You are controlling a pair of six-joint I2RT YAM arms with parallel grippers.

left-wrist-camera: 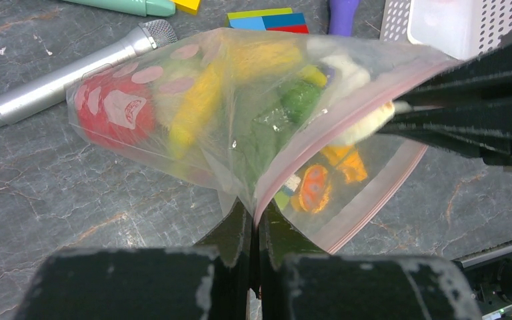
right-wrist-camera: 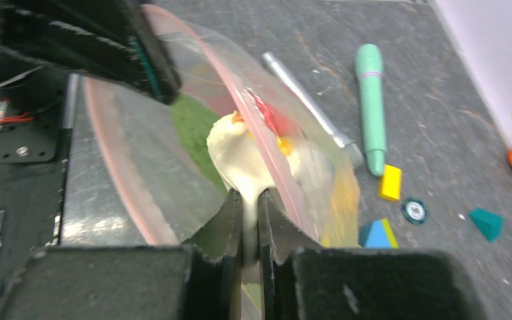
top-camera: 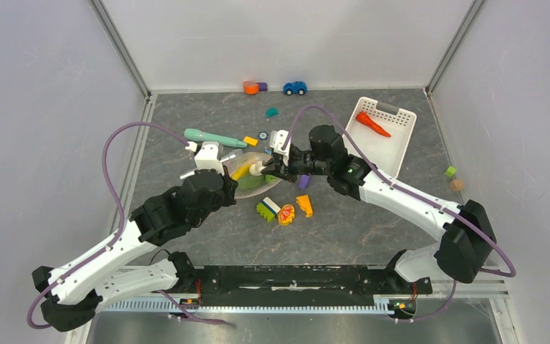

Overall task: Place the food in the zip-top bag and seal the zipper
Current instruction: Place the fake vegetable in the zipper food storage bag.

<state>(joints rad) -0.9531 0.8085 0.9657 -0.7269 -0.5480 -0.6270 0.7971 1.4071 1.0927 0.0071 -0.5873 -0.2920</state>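
The zip-top bag hangs open between my two grippers above the table; it also shows in the top view. My left gripper is shut on the pink zipper edge. A red tomato, the yellow banana and the green cabbage are inside. My right gripper is shut on the small beige piece and holds it in the bag's mouth, also seen from the top. The orange-red carrot lies in the white basket.
A silver microphone and a teal stick lie beyond the bag. Building blocks lie on the table under and in front of it. A toy car and more blocks sit at the back wall.
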